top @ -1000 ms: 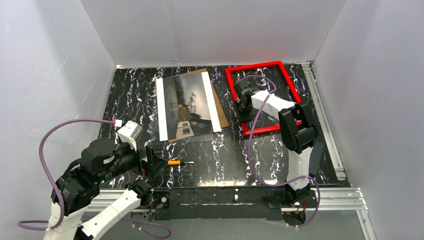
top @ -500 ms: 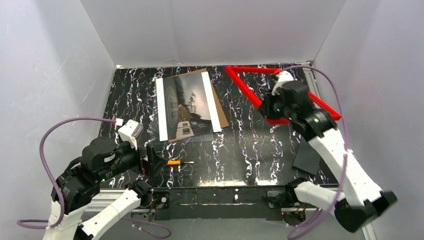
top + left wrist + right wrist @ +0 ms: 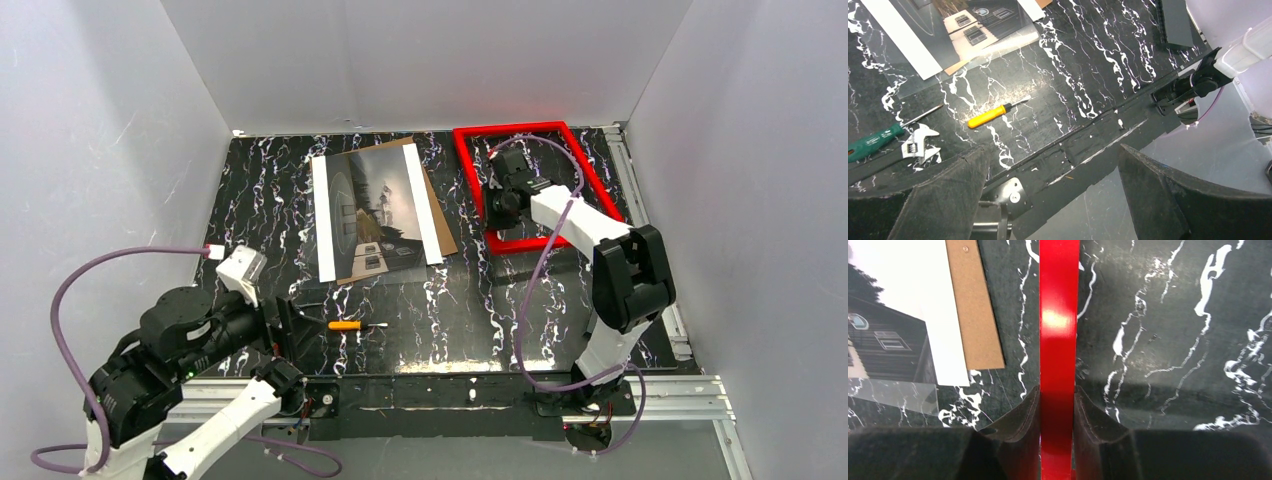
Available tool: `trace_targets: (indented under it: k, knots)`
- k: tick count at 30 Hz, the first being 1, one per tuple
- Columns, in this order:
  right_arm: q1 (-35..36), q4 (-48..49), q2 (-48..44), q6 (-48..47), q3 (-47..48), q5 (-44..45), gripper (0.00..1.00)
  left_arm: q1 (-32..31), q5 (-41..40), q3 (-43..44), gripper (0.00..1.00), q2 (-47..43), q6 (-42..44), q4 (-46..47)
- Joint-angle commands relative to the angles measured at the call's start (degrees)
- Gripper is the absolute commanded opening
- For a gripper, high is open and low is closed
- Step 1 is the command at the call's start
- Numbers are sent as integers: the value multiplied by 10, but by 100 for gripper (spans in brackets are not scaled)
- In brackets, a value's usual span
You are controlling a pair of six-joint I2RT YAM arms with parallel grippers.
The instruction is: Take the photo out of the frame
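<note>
Top external view: the photo (image 3: pixel 372 210) lies on a brown board (image 3: pixel 975 305), apart from the frame (image 3: pixel 510 128). Right pincer (image 3: pixel 1057 397) clamps a frame rail, probably parking it aside; left pincer (image 3: pixel 1053 170) gapes empty.

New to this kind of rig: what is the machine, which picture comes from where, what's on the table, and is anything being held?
Two robot arms are bolted at the near edge of a black marbled table. The wide picture looks down from above and behind them; the other two come from a camera on each wrist, showing that arm's own jaws. The photo lies on a brown backing board, a clear sheet sticking out at its near end. An orange-handled screwdriver, a green-handled screwdriver and a small wrench lie near the front. The right arm has its jaws closed on one rail of the red frame, which sits apart from the photo. The left arm holds nothing; its jaws stand wide open.
</note>
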Motion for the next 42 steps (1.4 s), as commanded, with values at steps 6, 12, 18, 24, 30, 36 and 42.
trace_targets:
  k: [6,12,18,24,30,36,42]
  knots:
    - [21,17,63,38,43,4,57,-2,-11,23,98,26,38,-34]
    - [25,-6,62,32,54,16,75,-2,-5,11,98,23,38,-23]
    - [26,-47,-56,44,17,6,75,-2,-18,3,98,22,32,-22]
    - [26,-107,-275,65,-96,2,79,-2,-40,-28,98,9,11,6]
    - [26,-182,-515,73,-155,7,82,-2,-67,-48,98,10,-9,36]
    - [26,-273,-716,93,-144,31,84,-2,-79,-54,98,11,-18,56]
    - [26,-304,-828,114,-124,46,85,-2,-81,-56,98,11,-24,69]
